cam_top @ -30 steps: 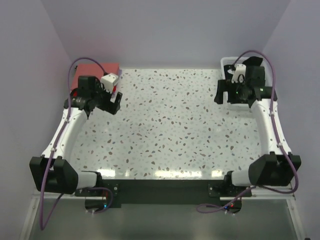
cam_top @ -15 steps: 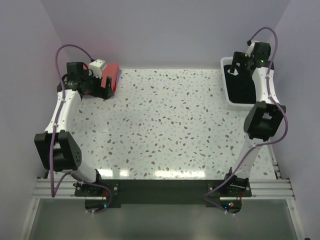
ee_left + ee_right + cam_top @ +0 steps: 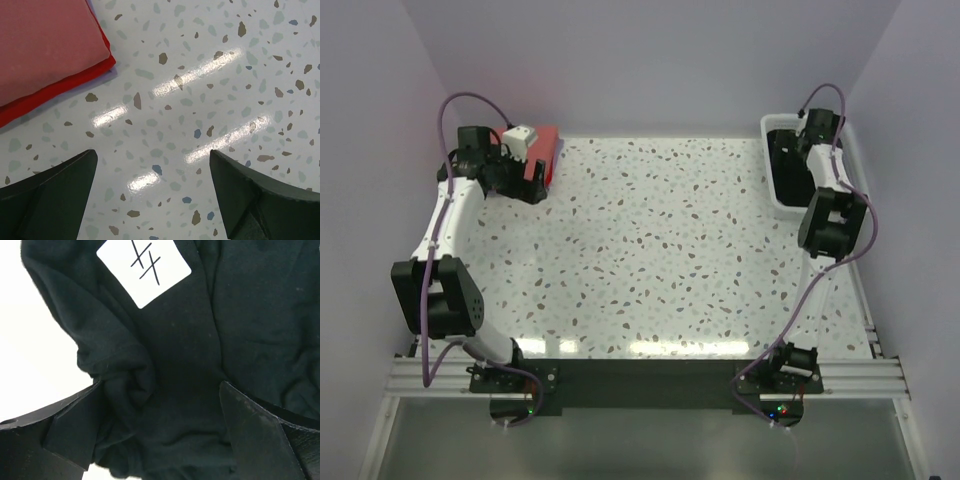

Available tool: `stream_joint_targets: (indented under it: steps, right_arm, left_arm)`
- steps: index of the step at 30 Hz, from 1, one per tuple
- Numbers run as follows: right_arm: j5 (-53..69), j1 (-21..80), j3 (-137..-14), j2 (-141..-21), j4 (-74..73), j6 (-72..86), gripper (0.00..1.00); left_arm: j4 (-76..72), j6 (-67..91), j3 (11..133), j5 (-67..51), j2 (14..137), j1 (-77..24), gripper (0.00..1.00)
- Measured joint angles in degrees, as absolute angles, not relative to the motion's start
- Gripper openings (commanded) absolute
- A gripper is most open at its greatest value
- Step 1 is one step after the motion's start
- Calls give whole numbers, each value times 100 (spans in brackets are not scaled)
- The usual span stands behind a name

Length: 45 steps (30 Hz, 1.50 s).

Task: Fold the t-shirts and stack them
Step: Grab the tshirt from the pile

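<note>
Right wrist view is showing the right hand (image 3: 159, 390), fingers spread, having just swung over the black t-shirt (image 3: 175, 350) in the basket (image 3: 780, 208), upper right, probably readying a pickup; the left hand (image 3: 152, 167) is idling open beside the folded red t-shirts (image 3: 45, 45).

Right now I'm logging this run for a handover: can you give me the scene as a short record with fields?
stack: coral-red t-shirts, folded, at the far-left corner of the table
basket: white basket, far right, holding the crumpled black t-shirt with a white label
left: left gripper open, empty, above bare table beside the stack
right: right gripper open, astride a bunched fold of the black t-shirt
pending: black t-shirt not yet folded
</note>
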State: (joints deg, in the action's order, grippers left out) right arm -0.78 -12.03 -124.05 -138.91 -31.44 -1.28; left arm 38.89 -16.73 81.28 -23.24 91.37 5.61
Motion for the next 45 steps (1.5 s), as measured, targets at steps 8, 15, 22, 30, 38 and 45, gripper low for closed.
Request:
stream_joint_targets:
  steps: [8, 15, 22, 30, 38, 45]
  right_arm:
    - [-165, -1199, -12418, -14064, -2967, -154, 99]
    - [-152, -1232, -12337, -14064, -2921, -97, 90]
    - [12, -1267, -12081, -14014, -2788, 23, 31]
    - [349, -1498, -12189, -13902, -3183, 3, 0]
    - [766, -1750, -11756, -12958, -3798, -60, 0]
    - [1382, -1802, -11439, -11072, -3767, 106, 0]
  left_arm:
    - [3898, -1782, 8128, -2268, 9321, 561, 100]
    - [3927, -1782, 8128, -2263, 9581, 561, 100]
    - [4045, -1782, 8189, -2215, 9598, 561, 100]
    - [4047, -1761, 8208, -2206, 9574, 561, 100]
    - [4042, -1656, 8208, -2209, 9242, 561, 100]
    - [4040, -1533, 8208, -2206, 8973, 565, 100]
